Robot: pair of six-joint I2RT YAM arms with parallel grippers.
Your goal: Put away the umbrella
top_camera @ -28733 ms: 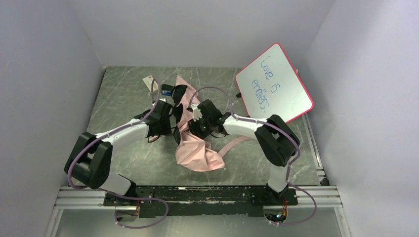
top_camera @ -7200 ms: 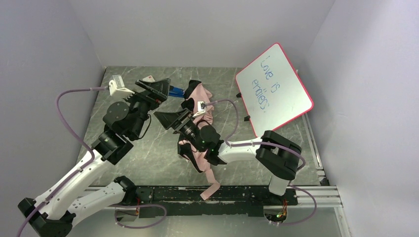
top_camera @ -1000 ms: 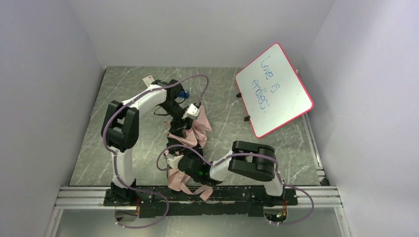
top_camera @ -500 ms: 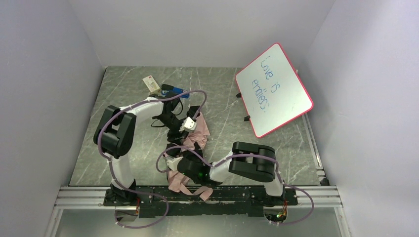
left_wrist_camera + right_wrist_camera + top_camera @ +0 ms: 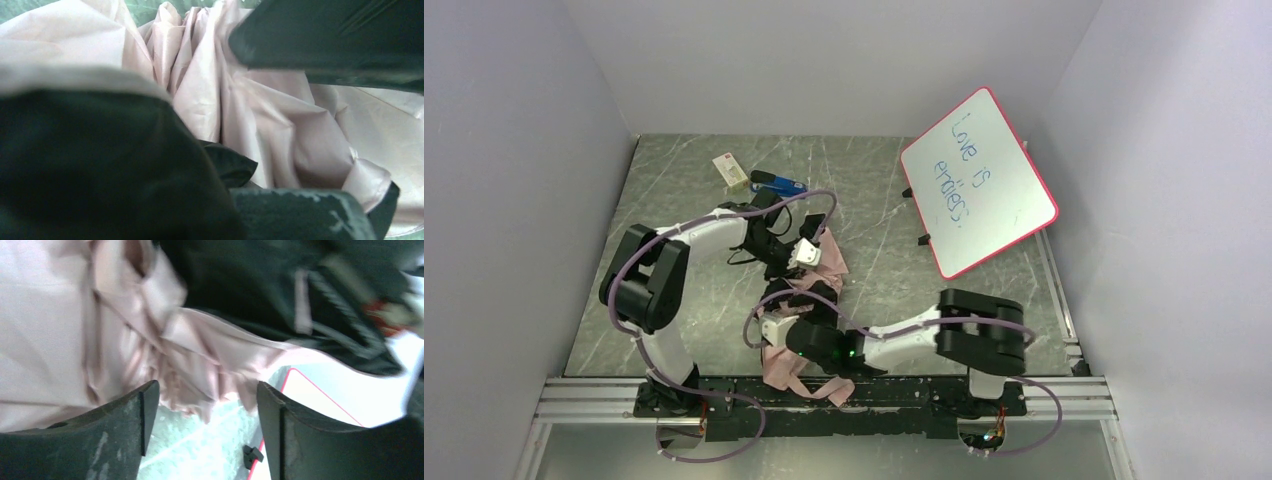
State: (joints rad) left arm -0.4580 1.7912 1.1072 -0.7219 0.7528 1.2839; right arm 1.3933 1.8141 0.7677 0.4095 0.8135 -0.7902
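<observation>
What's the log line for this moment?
left gripper: shut on umbrella fabric | right gripper: open, nothing between fingers | umbrella: crumpled, not yet stowed

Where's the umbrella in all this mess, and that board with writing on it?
umbrella (image 5: 832, 262), overhead view, on its crumpled pink fabric.
whiteboard (image 5: 979, 180), overhead view, on its white writing surface.

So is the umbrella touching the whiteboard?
Apart. The top view shows a strip of bare table between the umbrella and the whiteboard, so they do not meet.
</observation>
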